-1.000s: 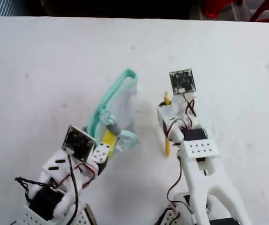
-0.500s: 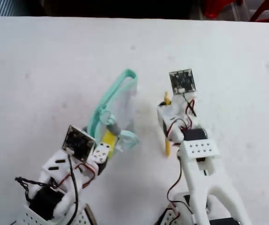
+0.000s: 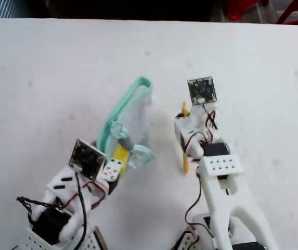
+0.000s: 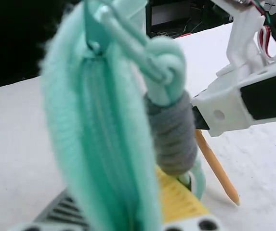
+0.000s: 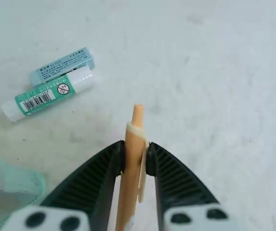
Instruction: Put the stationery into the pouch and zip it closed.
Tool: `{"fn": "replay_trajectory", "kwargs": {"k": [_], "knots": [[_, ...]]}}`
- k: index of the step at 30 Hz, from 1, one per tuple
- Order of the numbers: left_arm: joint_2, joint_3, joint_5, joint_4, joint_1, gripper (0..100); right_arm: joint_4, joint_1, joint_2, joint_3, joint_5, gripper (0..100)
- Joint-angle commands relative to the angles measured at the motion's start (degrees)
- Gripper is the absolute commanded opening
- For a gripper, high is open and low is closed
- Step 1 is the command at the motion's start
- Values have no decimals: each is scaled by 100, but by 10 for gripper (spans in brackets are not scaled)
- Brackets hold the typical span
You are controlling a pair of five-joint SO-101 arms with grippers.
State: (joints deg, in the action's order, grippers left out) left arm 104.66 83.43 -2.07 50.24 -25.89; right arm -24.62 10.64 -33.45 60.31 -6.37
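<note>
my right pincer [image 5: 135,147] clenched on pen [image 5: 137,120] (ready for bagging) | my left pincer [image 3: 119,156] at pouch [image 3: 133,112], probably steadying it; grip unclear

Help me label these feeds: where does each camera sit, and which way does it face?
High view: above the table, looking down; both arms at the near edge.
Left wrist view: on the left arm, facing the pouch; right arm beyond.
Right wrist view: faces the table; right gripper clamps the pen.
All three show the pen.
</note>
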Motion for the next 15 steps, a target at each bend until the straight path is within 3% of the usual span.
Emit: {"fn": "replay_trajectory", "kwargs": {"k": [1,15], "knots": [[-22,44,-26,-35,4,27,110,57,-180,-35,-44,16],[-22,44,-26,-35,4,27,57,-92,-813,-70,-44,16]]}}
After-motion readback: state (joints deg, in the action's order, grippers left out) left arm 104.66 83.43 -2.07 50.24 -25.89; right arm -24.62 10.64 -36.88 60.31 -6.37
